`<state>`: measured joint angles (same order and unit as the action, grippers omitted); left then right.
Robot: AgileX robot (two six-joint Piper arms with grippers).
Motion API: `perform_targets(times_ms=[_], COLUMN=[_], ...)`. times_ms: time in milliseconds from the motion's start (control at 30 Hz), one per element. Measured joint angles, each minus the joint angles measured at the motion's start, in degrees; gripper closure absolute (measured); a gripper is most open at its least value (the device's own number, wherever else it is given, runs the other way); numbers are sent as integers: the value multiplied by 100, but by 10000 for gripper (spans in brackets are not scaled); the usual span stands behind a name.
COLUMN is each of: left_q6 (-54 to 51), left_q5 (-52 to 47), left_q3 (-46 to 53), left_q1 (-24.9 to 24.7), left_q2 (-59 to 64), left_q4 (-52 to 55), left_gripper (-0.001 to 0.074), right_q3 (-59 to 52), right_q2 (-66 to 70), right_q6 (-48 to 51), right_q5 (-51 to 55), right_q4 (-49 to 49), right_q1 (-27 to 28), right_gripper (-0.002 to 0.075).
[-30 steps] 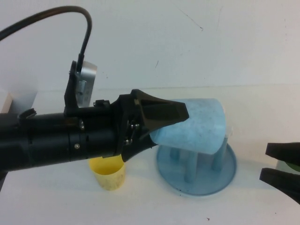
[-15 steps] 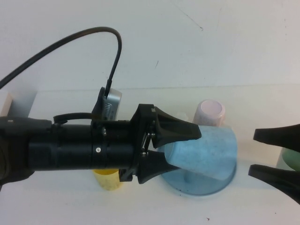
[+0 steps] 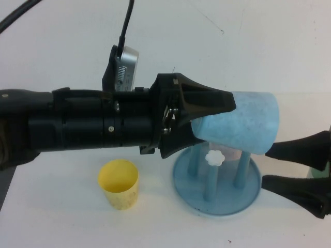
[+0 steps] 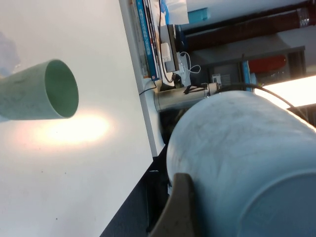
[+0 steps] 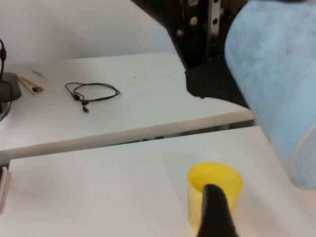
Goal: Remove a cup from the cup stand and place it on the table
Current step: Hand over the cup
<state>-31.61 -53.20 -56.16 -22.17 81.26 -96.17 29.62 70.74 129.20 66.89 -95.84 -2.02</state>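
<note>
My left gripper (image 3: 209, 126) is shut on the light blue speckled cup (image 3: 243, 124) and holds it on its side in the air, just above the cup stand (image 3: 217, 194). The stand is a round blue dish with upright blue pegs, one topped by a white flower cap (image 3: 213, 157). The cup fills the lower right of the left wrist view (image 4: 237, 163) and also shows in the right wrist view (image 5: 276, 84). My right gripper (image 3: 266, 166) is open and empty at the right edge, level with the stand, just right of it. The white table (image 3: 62, 217) lies below.
A yellow cup (image 3: 119, 183) stands upright left of the stand and shows in the right wrist view (image 5: 215, 183). A pale green cup (image 4: 39, 91) shows in the left wrist view. A second table with a black cable (image 5: 91, 91) lies beyond.
My left gripper has lifted the blue cup up and to the right, baring the stand's pegs and white cap. My right gripper has moved further left into view.
</note>
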Motion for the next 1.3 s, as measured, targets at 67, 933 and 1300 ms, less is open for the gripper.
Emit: perform_targets(times_ms=[67, 933, 1300], left_q6=[-12, -79, -57], left_q5=[-13, 9, 9], left_q3=[0, -39, -39], left_q1=[0, 0, 0], left_q2=[0, 195, 208], left_q4=[0, -21, -35], left_gripper=[171, 171, 171], right_q3=[119, 1398, 1398], right_q2=[54, 1237, 1237], right_q6=[-38, -604, -591], right_q5=[0, 21, 21], right_q4=[0, -43, -53], right_q1=[0, -977, -977], right_gripper=[307, 616, 616])
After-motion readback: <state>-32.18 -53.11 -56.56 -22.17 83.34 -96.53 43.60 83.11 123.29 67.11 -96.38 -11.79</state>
